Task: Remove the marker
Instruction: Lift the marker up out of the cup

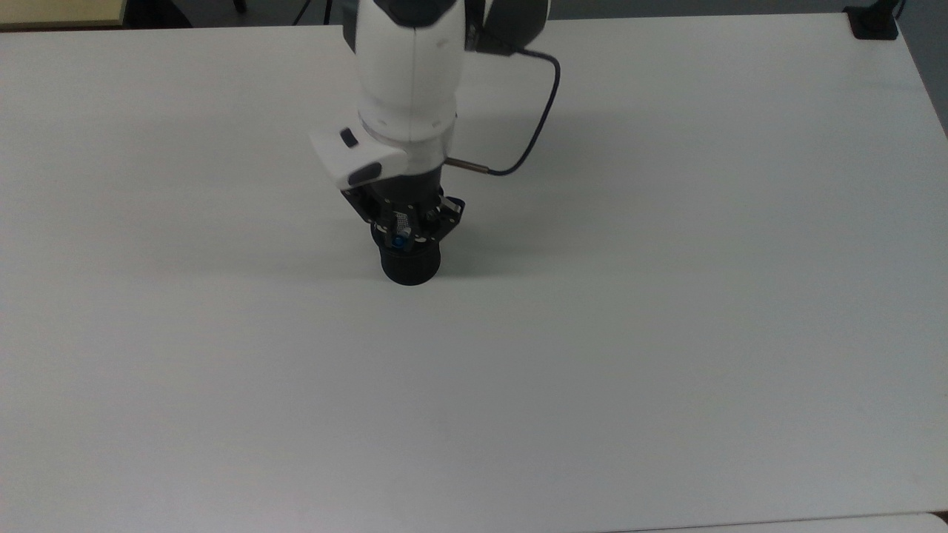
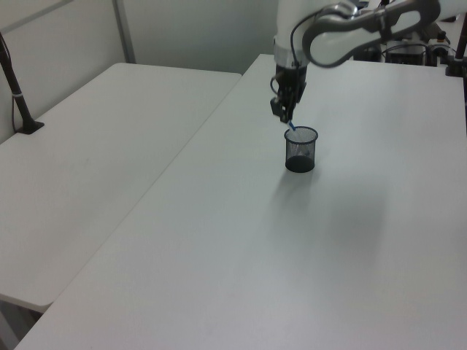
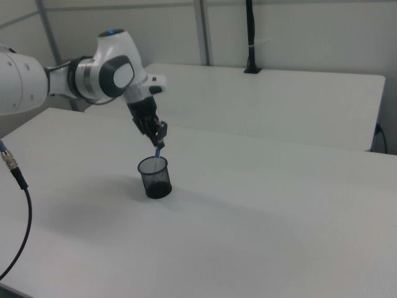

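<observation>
White tabletop [image 1: 666, 333] stretched wide under the arm, with a second white table [image 2: 95, 160] beside it on the left view's left. Near the middle of the first table stood a black mesh cup [image 3: 154, 177], upright and open at the top. The gripper [image 3: 159, 143] hung just above the cup's rim, its fingers clamped on the marker [image 3: 157, 153]. The marker pointed downward at a slight tilt, its upper end pinched between the fingers and its lower end below the level of the rim, inside the cup. Through the mesh, nothing else could be made out inside the cup. A dark cable [image 1: 537, 126] looped from the wrist.
</observation>
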